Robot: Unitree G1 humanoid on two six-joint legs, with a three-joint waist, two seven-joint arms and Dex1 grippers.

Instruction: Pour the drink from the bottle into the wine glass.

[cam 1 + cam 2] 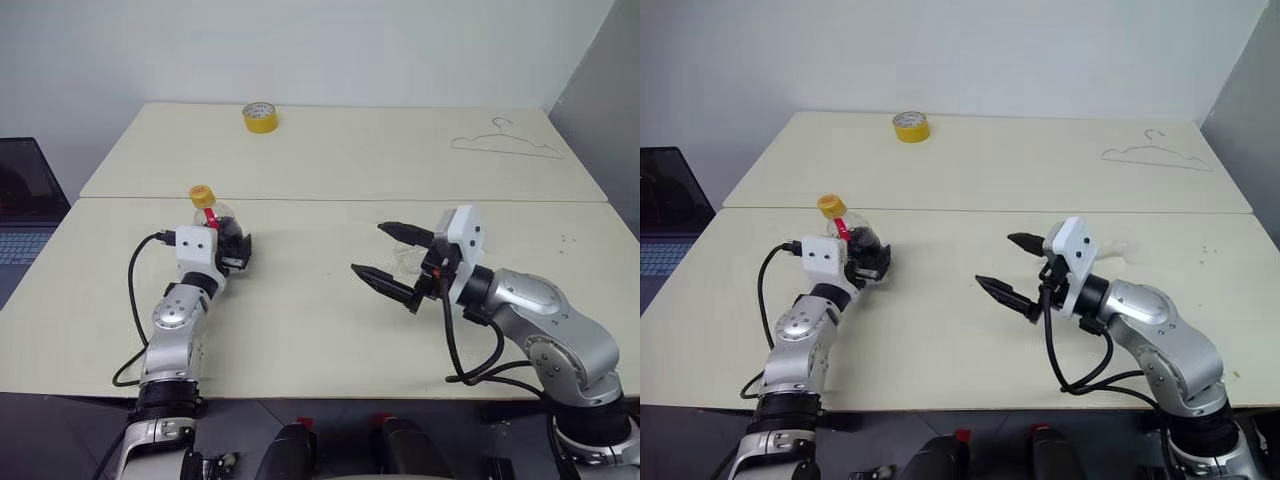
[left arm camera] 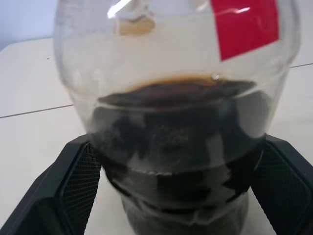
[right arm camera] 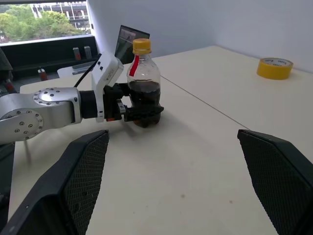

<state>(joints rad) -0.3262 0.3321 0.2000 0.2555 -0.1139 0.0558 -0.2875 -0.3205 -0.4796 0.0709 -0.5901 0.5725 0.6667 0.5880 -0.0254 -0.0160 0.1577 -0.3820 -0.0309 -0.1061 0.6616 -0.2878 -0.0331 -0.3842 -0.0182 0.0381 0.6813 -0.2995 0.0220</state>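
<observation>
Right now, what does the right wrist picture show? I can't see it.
The left gripper has its fingers either side of the bottle of dark drink, standing capped on the table. A tape roll lies far behind.

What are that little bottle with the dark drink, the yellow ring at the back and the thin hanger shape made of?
The bottle looks like clear, glossy thin plastic: the drink shows through and the wall glints. Its cap seems matte yellow plastic. The yellow ring looks like a roll of tape, plastic or paper film, hard to tell which. The hanger is a thin line, probably bare metal wire.
</observation>
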